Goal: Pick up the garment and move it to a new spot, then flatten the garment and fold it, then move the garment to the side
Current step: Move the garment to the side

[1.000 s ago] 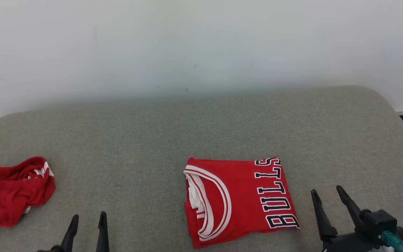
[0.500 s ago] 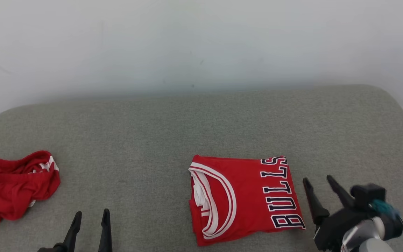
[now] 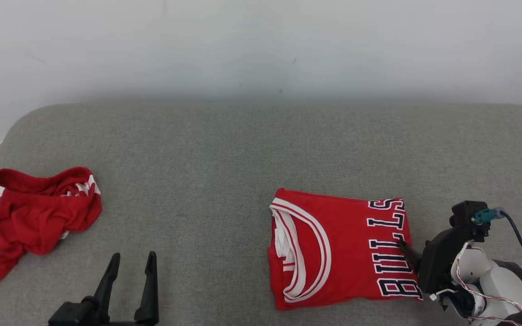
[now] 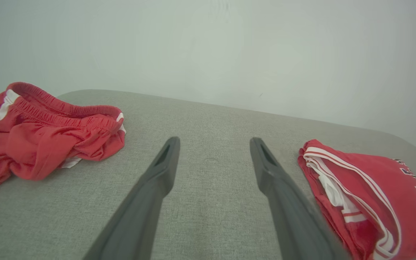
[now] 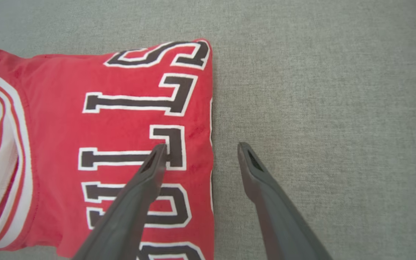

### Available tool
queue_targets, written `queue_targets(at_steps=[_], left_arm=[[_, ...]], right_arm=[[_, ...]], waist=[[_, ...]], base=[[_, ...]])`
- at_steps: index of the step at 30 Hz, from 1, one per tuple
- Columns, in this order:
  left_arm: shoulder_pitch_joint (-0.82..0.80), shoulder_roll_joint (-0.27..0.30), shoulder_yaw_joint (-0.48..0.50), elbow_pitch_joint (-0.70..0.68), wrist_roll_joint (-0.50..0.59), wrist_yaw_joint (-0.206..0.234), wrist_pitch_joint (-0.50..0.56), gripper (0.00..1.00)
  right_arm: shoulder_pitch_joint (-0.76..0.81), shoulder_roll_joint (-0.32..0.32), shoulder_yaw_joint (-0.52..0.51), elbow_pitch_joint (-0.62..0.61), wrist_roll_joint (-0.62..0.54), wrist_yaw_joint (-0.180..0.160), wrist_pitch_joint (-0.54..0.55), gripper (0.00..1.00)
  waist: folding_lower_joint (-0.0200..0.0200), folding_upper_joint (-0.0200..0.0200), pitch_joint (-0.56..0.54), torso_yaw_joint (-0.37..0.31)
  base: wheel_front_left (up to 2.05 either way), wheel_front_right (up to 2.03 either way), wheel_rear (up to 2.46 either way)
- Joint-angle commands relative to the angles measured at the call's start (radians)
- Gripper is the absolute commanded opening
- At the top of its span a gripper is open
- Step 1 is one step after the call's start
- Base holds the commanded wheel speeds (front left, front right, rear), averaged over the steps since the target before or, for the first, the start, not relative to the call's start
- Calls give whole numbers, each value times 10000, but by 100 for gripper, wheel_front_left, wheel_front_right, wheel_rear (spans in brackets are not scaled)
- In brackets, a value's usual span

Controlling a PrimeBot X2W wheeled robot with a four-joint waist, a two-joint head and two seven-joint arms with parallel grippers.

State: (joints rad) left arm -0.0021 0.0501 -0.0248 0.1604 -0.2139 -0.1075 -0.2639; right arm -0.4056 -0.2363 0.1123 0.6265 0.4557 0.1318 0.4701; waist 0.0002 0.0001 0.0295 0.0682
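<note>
the right gripper (image 5: 201, 145) has its two dark fingers spread wide, with nothing pinched between them. in the right wrist view they straddle one side edge of the folded red jersey (image 5: 60, 90). one fingertip (image 5: 153, 164) is over the cloth, at the foot of the second "l" in the black-and-white "bulls" lettering (image 5: 132, 103). the other fingertip (image 5: 250, 162) is over bare grey cushion (image 5: 320, 90), just past the edge. the jersey's edge runs up between the two tips, closer to the one over the fabric. whether that tip presses on the cloth or hangs just above it, i cannot tell. ahead of the fingers the lettering runs on to the corner where the "s" ends. the white-and-red striped neckline (image 5: 11, 144) lies at the opposite side of the garment, well beyond the tip over the cloth.

in the head view one dark fingertip pokes onto the lettered edge of the jersey, with the gripper's black body and pale forearm behind it.

the left gripper (image 3: 134, 255) is wide apart too, its fingers empty. in the left wrist view bare grey cushion shows between them. the jersey's neckline side lies just outside one finger, and crumpled red shorts (image 4: 45, 133) with white trim lie further out beyond the other. a pale wall (image 3: 261, 45) rises past the cushion's far edge, ahead of both pairs of fingertips.
</note>
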Motion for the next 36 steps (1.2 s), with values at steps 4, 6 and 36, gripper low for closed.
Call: queue_targets(at_steps=[4, 6, 36], left_arm=[[-284, 6, -39, -115, -21, -24, -3, 100], [-350, 6, -55, -144, -48, -27, -3, 100], [-1285, 9, 436, -1700, 352, 247, -1, 100]], right_arm=[[-264, 90, -113, 348, -56, -25, 232, 100], [-308, 150, -199, 623, -154, -25, 506, 100], [-3155, -1855, 3107, -342, -895, -26, 874, 0]], waist=[[-2, -1, 506, 434], [-2, -1, 620, 490], [-2, -1, 2670, -1753]], base=[[0, 0, 0], [0, 0, 0], [0, 0, 0]])
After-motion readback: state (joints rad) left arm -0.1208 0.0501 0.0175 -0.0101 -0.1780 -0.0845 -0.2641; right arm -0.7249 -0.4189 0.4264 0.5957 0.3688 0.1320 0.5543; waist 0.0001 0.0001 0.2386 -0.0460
